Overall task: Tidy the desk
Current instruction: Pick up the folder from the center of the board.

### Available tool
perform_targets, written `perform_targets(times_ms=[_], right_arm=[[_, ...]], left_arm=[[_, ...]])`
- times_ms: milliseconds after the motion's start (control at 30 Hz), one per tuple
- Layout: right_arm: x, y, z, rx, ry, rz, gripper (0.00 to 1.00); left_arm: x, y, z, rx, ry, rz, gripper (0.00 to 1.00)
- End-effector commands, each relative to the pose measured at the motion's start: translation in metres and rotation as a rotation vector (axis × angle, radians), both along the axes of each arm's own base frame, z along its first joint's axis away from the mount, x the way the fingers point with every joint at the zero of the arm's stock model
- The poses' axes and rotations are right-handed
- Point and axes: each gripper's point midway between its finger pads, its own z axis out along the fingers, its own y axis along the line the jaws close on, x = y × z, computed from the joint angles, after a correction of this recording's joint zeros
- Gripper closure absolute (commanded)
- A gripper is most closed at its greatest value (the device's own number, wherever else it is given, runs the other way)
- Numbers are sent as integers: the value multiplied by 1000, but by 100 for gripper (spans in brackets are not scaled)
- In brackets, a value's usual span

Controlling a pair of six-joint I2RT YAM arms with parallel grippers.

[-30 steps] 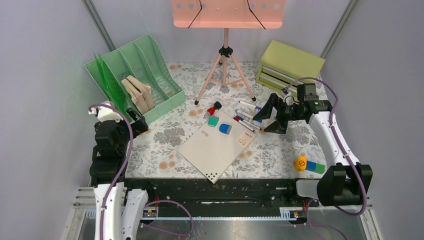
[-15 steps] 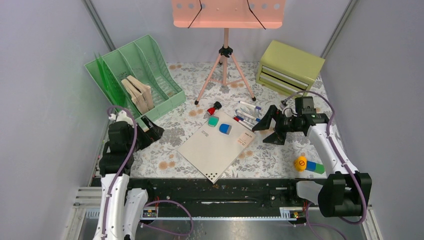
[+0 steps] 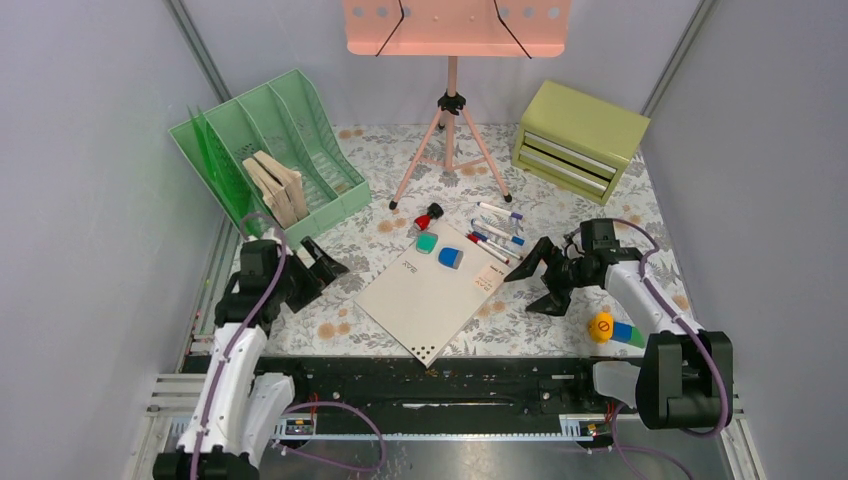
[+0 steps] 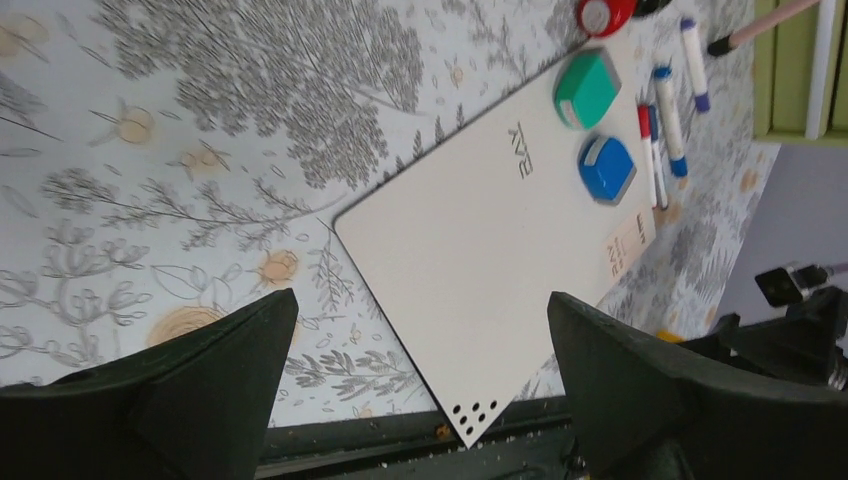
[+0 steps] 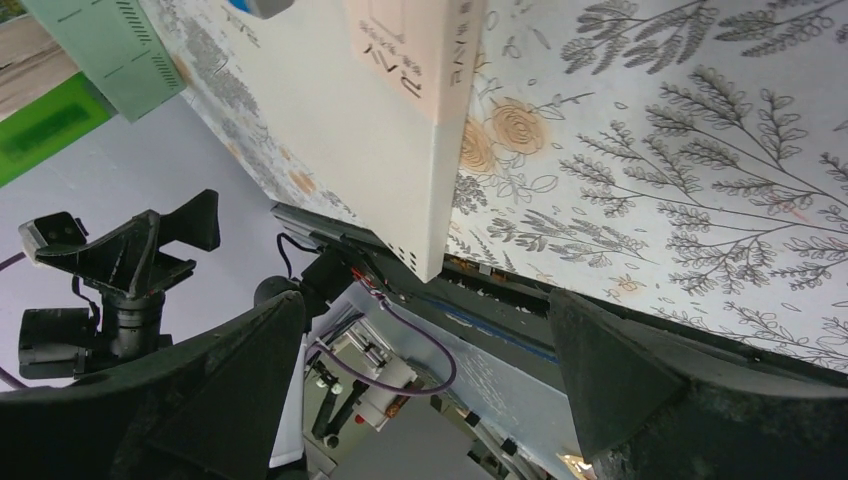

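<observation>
Low over the desk (image 3: pixel 560 322) beneath them, the left gripper (image 3: pixel 318 272) and right gripper (image 3: pixel 536 283) gaped empty either side of the flat board (image 3: pixel 430 292), seemingly thin, stiff, light, best pinched at an edge.

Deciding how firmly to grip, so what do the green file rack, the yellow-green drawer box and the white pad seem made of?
Green file rack: likely moulded plastic, matte, with thin slotted dividers.
Yellow-green drawer box: painted metal or plastic, smooth satin faces, crisp edges; cannot tell which.
White pad: looks like card or paper, flat matte cover with printed lettering and small holes at one corner.
</observation>
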Motion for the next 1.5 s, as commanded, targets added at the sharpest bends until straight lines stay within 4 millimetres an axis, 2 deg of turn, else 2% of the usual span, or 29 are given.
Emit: perform_targets(times_ms=[0, 200, 333, 533, 633, 833, 900, 1100, 1467], right_arm=[[6, -4, -12, -22, 26, -49, 1], [3, -3, -24, -15, 63, -45, 1], [3, 1, -31, 12, 74, -39, 0], [7, 4, -38, 40, 78, -37, 3], [6, 4, -42, 41, 89, -31, 3], [4, 5, -51, 45, 103, -28, 6], [3, 4, -56, 40, 121, -30, 6], [1, 5, -68, 42, 167, -14, 11], [6, 13, -76, 50, 185, 21, 20]], left_arm=[[10, -29, -2, -40, -4, -79, 1], [19, -69, -15, 18, 38, -198, 1], [29, -86, -23, 134, 65, -297, 1], [54, -96, -31, 254, 118, -386, 1], [58, -105, -37, 261, 159, -464, 1], [70, -115, -59, 260, 226, -507, 1], [69, -118, -68, 258, 255, -528, 2], [59, -124, -80, 224, 286, -580, 5], [25, -143, -94, 61, 339, -640, 19]])
